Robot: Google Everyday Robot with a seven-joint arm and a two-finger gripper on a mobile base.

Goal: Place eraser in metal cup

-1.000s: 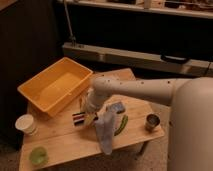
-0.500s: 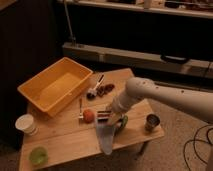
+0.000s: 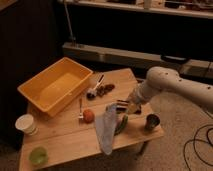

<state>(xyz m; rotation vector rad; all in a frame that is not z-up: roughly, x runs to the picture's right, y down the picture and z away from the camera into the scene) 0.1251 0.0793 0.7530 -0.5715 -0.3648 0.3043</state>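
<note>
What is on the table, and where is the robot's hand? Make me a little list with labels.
gripper: low over the table, right beside the eraser
eraser: outside the metal cup, left of it
metal cup: upright, near the table's right edge
white cup: left edge
green cup: front left corner
yellow bin: back left

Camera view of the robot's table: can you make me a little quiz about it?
1. True or false: the eraser already lies inside the metal cup.
2. Which cup stands nearest the gripper, which hangs over the table beside the eraser? A) white cup B) green cup C) metal cup
3. Fill in: the big bin is coloured ____.
Key: 1 false; 2 C; 3 yellow.
</note>
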